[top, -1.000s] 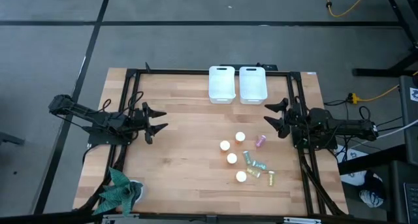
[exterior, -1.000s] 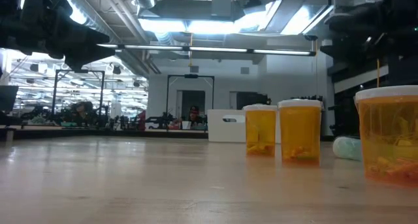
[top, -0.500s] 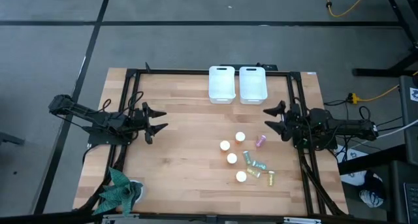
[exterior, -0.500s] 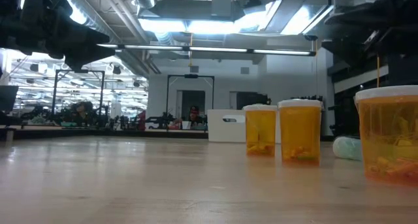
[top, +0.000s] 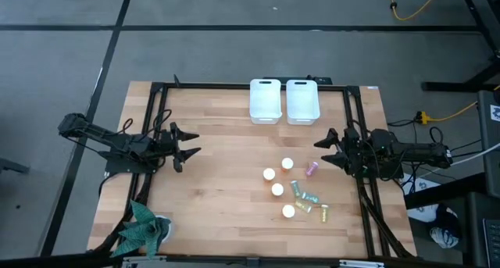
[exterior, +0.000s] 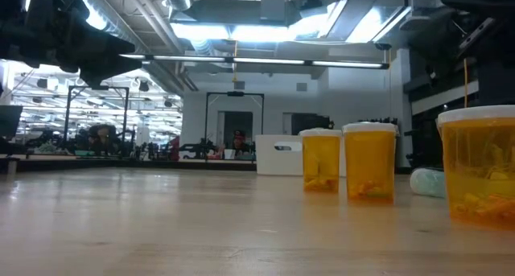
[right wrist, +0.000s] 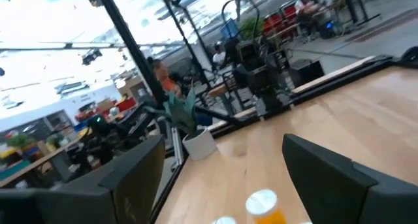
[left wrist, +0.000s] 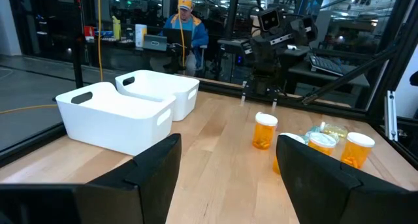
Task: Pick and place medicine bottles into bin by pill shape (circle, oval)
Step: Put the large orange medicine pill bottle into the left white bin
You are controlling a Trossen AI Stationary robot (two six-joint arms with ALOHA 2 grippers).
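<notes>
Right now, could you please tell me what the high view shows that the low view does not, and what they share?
Only the high view shows both arms in full: the left pincer and right pincer, each open and empty, the pink bottle, and two white bins side by side. Only the low view shows the room beyond the table and pills inside the bottles. Both show the orange bottles with white caps and the wooden table.

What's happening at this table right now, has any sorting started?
Not yet, by the look of it. The orange medicine bottles with round white caps and the smaller translucent coloured bottles all sit loose on the wooden table. The two white plastic bins at the far edge look empty. The right pincer hovers open beside the cluster, near the pink bottle. The left pincer waits open on its side, holding nothing.
</notes>
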